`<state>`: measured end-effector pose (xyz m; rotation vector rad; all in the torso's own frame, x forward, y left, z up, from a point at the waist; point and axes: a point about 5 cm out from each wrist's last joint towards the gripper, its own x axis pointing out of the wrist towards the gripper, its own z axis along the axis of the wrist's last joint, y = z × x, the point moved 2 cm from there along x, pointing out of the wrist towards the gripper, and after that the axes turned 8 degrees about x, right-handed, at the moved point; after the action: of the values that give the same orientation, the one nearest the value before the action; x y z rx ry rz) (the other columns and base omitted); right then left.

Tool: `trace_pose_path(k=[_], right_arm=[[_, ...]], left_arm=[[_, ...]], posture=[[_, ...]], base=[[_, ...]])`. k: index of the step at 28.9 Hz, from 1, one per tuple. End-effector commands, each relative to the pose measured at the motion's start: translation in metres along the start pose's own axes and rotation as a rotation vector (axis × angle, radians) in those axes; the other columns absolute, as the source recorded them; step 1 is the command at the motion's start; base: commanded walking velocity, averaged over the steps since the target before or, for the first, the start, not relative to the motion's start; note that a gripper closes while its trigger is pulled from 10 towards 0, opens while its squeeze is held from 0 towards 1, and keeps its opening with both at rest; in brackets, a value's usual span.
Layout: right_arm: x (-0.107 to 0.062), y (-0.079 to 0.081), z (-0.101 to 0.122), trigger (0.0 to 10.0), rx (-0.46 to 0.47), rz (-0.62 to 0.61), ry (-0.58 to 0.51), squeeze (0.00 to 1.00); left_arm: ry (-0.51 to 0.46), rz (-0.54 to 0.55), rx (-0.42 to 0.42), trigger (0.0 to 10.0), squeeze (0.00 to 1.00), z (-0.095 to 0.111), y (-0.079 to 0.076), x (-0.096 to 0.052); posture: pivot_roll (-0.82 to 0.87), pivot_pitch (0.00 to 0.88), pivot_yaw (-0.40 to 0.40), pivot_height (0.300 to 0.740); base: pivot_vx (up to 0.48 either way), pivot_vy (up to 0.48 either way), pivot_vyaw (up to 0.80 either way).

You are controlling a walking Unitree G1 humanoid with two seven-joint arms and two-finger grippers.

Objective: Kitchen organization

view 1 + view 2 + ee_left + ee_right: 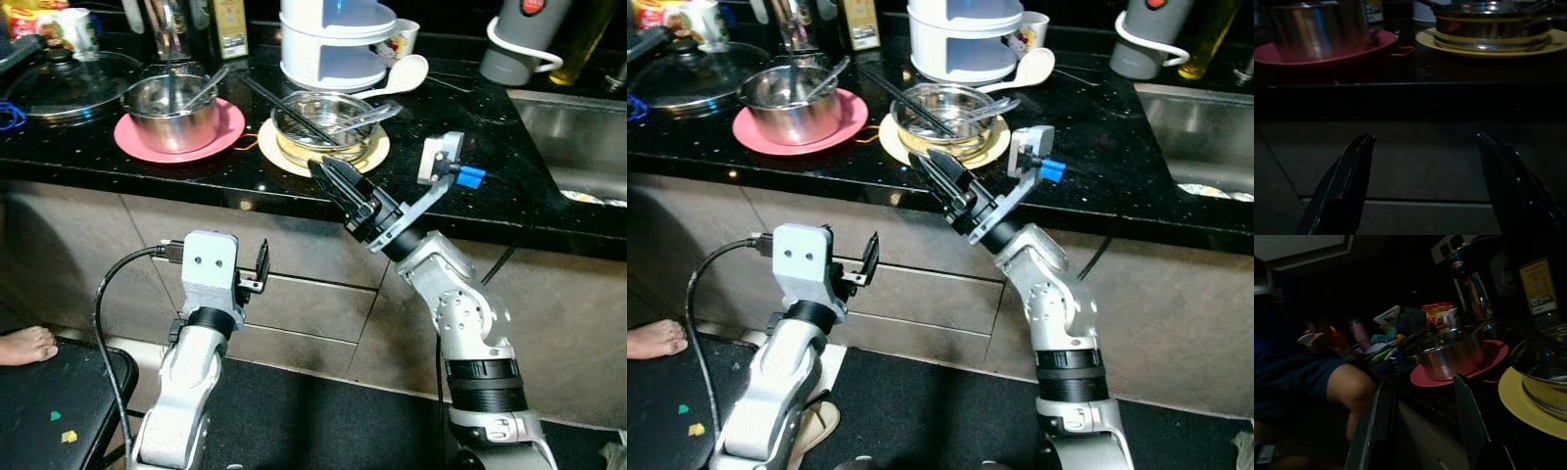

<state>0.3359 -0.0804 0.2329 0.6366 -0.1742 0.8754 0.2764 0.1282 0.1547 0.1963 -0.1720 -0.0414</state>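
On the black counter [460, 211], chopsticks [291, 111] slanting across steel bowl [323, 122], right gripper [338, 181] jaws parted, left gripper [263, 264] released.

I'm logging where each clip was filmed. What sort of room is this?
Most likely a home kitchen: a black stone counter carries a steel pot on a pink plate, and a steel sink is set into the counter at the robot's right.

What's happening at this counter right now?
The robot stands at a black counter and holds nothing. Its right gripper is raised to the counter edge, fingers open, just short of the steel bowl on the yellow plate. The left gripper hangs lower, open, in front of the cabinet. A steel pot sits on a pink plate. A person's bare foot shows on a black stool at left.
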Motion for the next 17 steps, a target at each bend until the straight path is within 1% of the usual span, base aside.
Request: trace_pose_path(k=[1, 3, 4, 5, 10, 13, 14, 17], right_arm=[[-0.001, -0.004, 0.001, 10.0, 0.005, -0.023, -0.011, 0.0], [-0.001, -0.003, 0.002, 10.0, 0.006, -0.018, -0.016, 0.0], [-0.001, -0.002, 0.003, 10.0, 0.003, -0.009, -0.022, 0.0], [0.0, -0.001, 0.003, 10.0, -0.002, -0.006, -0.022, 0.0], [0.002, 0.001, 0.002, 10.0, -0.023, 0.004, -0.011, 0.0], [0.008, 0.006, 0.001, 10.0, -0.084, 0.022, 0.018, 0.0], [0.008, 0.006, 0.001, 10.0, -0.084, 0.022, 0.018, 0.0], [0.014, 0.007, 0.001, 10.0, -0.136, 0.025, 0.039, 0.0]], left_arm=[[-0.001, -0.013, 0.011, 10.0, 0.0, 0.002, -0.001, 0.0], [-0.012, -0.011, 0.013, 10.0, 0.0, 0.006, 0.0, 0.001], [-0.035, -0.014, 0.024, 10.0, 0.0, 0.013, 0.0, 0.001], [-0.042, -0.017, 0.03, 10.0, 0.0, 0.015, 0.0, 0.002], [-0.06, -0.027, 0.042, 10.0, 0.0, 0.02, -0.001, 0.002], [-0.085, -0.034, 0.047, 10.0, 0.0, 0.027, -0.002, 0.002], [-0.085, -0.034, 0.047, 10.0, 0.0, 0.027, -0.002, 0.002], [-0.096, -0.026, 0.048, 10.0, 0.0, 0.031, 0.001, 0.001]], posture=[[0.07, 0.05, -0.051, 0.732], [0.07, 0.05, -0.051, 0.732], [0.07, 0.05, -0.05, 0.732], [0.07, 0.05, -0.05, 0.732], [0.07, 0.047, -0.051, 0.732], [0.08, 0.042, -0.054, 0.732], [0.08, 0.042, -0.054, 0.732], [0.08, 0.037, -0.059, 0.732]], base=[[0.0, 0.0, -0.8], [0.0, 0.0, -0.8], [0.0, 0.0, 0.0], [0.0, 0.0, 0.0], [0.0, 0.0, 0.0], [0.0, 0.0, 0.0], [0.0, 0.0, 0.0], [0.0, 0.0, 0.0]])
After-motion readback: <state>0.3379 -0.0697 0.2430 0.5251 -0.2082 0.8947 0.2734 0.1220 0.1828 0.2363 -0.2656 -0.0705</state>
